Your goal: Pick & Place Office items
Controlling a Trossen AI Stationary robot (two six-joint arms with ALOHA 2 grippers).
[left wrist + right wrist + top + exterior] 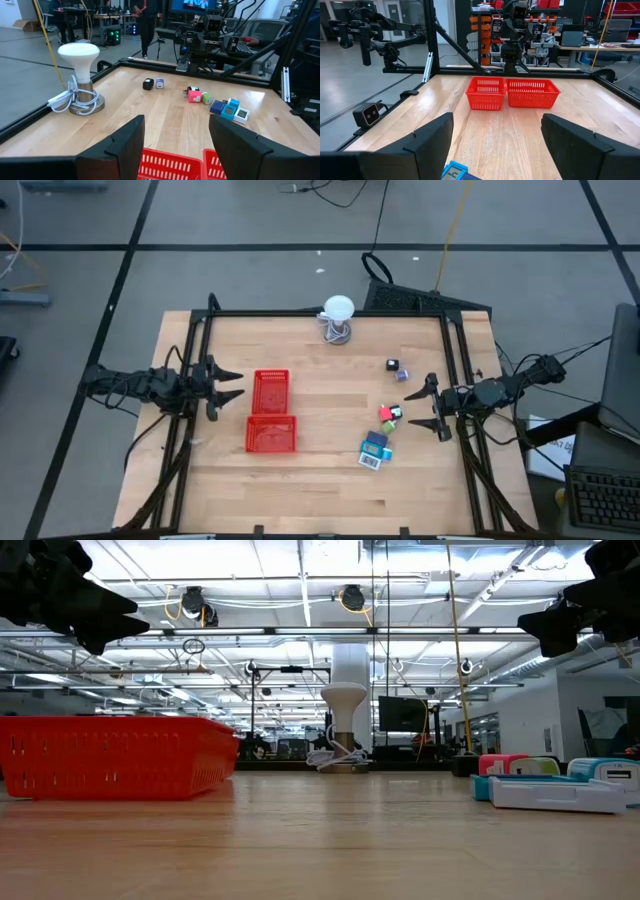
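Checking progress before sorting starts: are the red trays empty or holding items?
Empty: the red trays show only bare mesh in the right wrist view.

We see two red mesh plastic trays [271, 412] touching each other left of centre on the pale wooden surface [320, 480]. At the far edge stands a white ball-shaped lamp on a round metal stand [338, 319] wrapped in white cord. Beyond the surface, a person [148, 20] stands among equipment racks.
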